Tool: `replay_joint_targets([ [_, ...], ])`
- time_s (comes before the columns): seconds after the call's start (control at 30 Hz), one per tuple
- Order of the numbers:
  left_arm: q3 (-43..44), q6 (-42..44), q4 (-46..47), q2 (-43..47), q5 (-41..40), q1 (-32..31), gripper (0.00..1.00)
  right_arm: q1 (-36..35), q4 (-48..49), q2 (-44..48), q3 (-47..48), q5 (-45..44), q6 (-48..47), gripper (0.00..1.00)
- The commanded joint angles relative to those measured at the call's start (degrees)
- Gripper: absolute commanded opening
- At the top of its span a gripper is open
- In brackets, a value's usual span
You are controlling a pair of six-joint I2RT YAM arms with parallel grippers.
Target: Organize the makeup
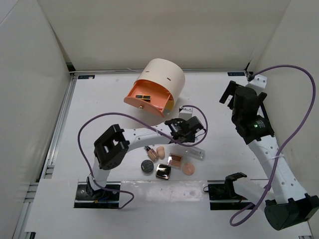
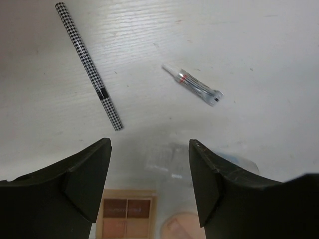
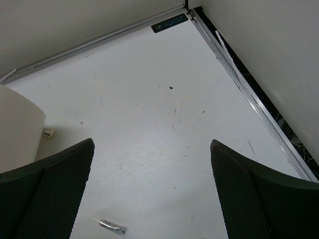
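Top external view is showing the table (image 1: 99, 99) carrying the cream cylinder (image 1: 162, 77) with its orange drawers (image 1: 147, 97) at the back, and the makeup (image 1: 163, 172) lying in a loose cluster nearer the front. Right gripper (image 3: 152, 149) is hanging spread wide over bare table toward the far right corner, holding nothing. Left gripper (image 2: 149, 149) — fingers also parted and empty — is hovering just above the clear case (image 2: 167, 158), with the checked pencil probably the piece being taken now. A good grasp is calling for a straight descent with the fingers straddling the pencil's sides, since the brown palette (image 2: 127, 216) and peach puff (image 2: 182, 226) are lying nearby — the small tube (image 2: 197, 87) is lying farther out, apart from the fingers
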State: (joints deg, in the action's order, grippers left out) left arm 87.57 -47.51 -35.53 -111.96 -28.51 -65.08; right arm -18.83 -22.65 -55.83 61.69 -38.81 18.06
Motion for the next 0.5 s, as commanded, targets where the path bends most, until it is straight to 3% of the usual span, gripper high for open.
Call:
replay_joint_targets([
  [0.0, 4.18, -6.27, -2.96, -1.94, -2.07, 1.62, 0.73, 1.60, -0.90, 2.04, -0.70, 1.37, 2.85, 0.99],
  [0.47, 2.52, -16.82, -6.30, -8.27, -7.44, 5.13, 0.69, 2.65, -1.60, 3.62, -2.63, 2.60, 1.62, 0.99],
])
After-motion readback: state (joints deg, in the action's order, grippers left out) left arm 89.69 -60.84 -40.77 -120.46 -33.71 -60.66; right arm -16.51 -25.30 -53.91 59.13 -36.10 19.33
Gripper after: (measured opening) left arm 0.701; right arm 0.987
